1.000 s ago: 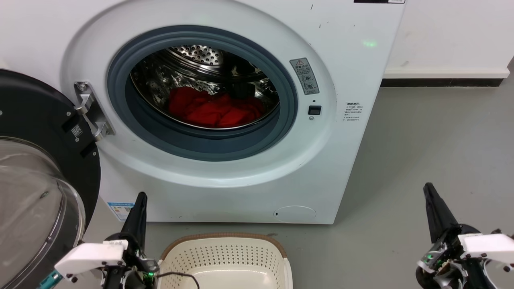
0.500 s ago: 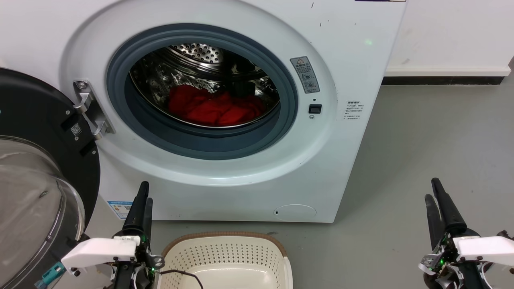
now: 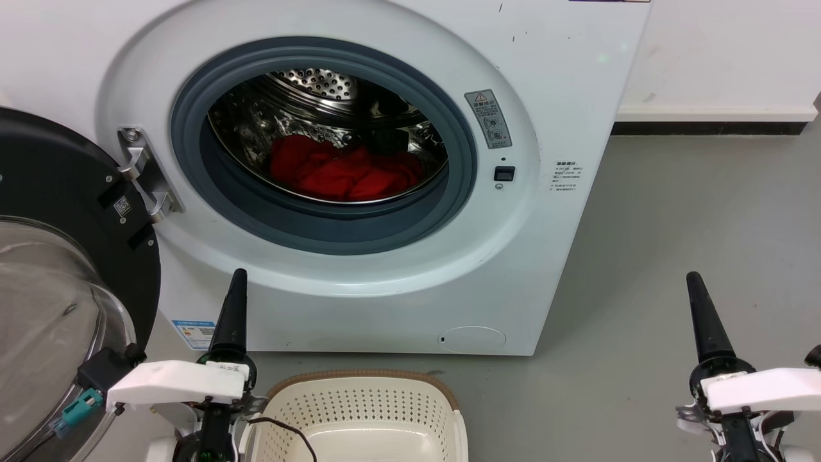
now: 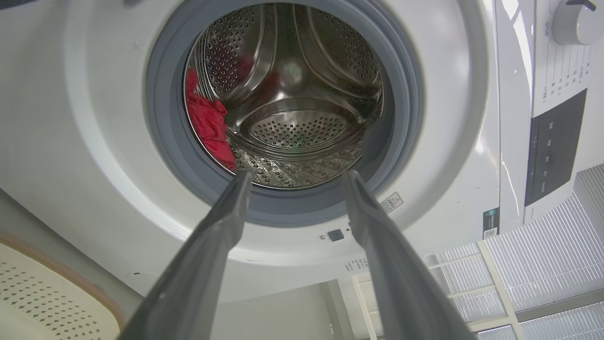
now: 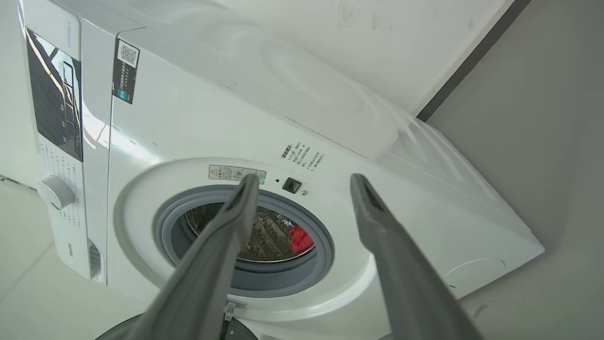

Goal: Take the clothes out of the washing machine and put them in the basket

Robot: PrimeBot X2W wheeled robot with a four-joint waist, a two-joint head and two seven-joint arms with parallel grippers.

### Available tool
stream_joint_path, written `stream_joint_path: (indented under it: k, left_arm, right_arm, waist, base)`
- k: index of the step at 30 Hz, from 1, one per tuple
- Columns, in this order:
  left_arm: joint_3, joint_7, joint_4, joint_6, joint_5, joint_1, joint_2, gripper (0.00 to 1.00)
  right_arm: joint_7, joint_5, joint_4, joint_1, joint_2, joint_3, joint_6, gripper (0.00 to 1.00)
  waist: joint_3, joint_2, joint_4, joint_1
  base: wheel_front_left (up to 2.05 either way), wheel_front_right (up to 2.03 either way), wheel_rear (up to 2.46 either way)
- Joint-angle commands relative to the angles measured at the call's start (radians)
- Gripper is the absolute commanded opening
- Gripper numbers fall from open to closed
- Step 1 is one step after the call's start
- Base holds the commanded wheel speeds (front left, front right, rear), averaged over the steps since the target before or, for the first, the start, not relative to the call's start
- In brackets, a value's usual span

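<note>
Hanging spread wide, gripping nothing: left gripper [image 4: 297, 175] and right gripper [image 5: 304, 178], both short of the washing machine [image 3: 564, 96]. Clothes [image 3: 340, 173] heaped low inside the drum, untouched. Door [image 3: 58, 192] swung open at left, basket [image 3: 359, 410] on the floor below. Warning-triangle sticker [image 3: 487, 119] beside the porthole, print unreadable.

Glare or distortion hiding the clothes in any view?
Head view: sharp, evenly lit, the clothes plain. Left wrist view: drum steel glints, clothes partly behind the rim. Right wrist view: washing machine tilted, glare on its panel, clothes a small patch.
</note>
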Motion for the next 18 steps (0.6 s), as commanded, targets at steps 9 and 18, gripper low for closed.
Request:
stream_joint_path:
  k: [9, 18]
  left_arm:
    - [-0.026, -0.043, -0.006, -0.002, 0.224, -0.047, 0.017, 1.00]
    - [-0.040, -0.074, 0.007, -0.002, 0.395, -0.056, 0.026, 1.00]
  right_arm:
    - [-0.043, -0.274, -0.049, 0.012, -0.001, 0.015, 0.000, 1.00]
    - [-0.074, -0.450, -0.048, 0.021, -0.001, 0.023, 0.000, 1.00]
  waist:
    - [-0.003, 0.0000, 0.002, 0.0000]
    - [-0.004, 0.0000, 0.002, 0.0000]
  base:
    - [0.00, 0.00, 0.00]
    - [0.00, 0.00, 0.00]
